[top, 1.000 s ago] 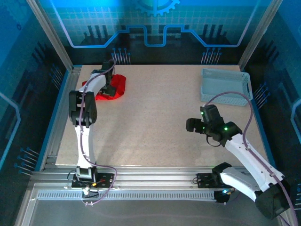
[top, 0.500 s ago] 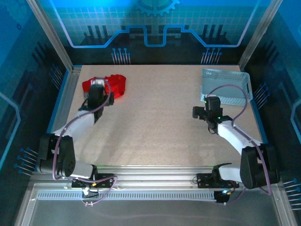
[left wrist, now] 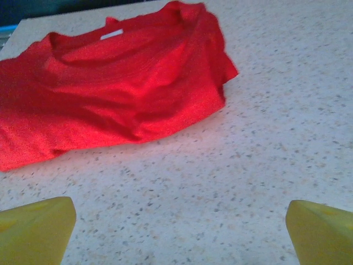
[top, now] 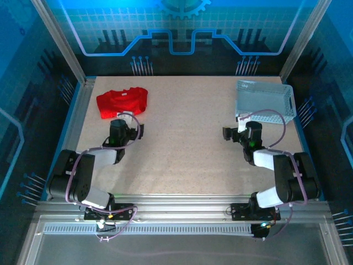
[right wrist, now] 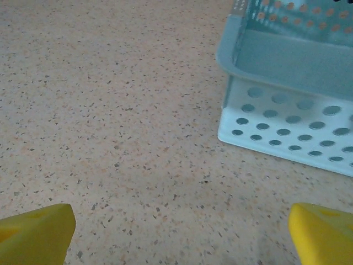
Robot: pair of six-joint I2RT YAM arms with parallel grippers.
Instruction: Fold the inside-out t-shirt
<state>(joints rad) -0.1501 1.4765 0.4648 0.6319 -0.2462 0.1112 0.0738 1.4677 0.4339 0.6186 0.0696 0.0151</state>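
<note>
The speckled tan table (top: 187, 138) has two things on it. A red t-shirt (top: 122, 101) lies in a low heap near the far left corner. A pale basket (top: 265, 113) with holes sits by the far right corner, well apart.

Both arms folded low, elbows drawn back, left pincer (top: 126, 127) spread wide and empty, right pincer (top: 241, 131) spread wide and empty, both pointing forward
</note>
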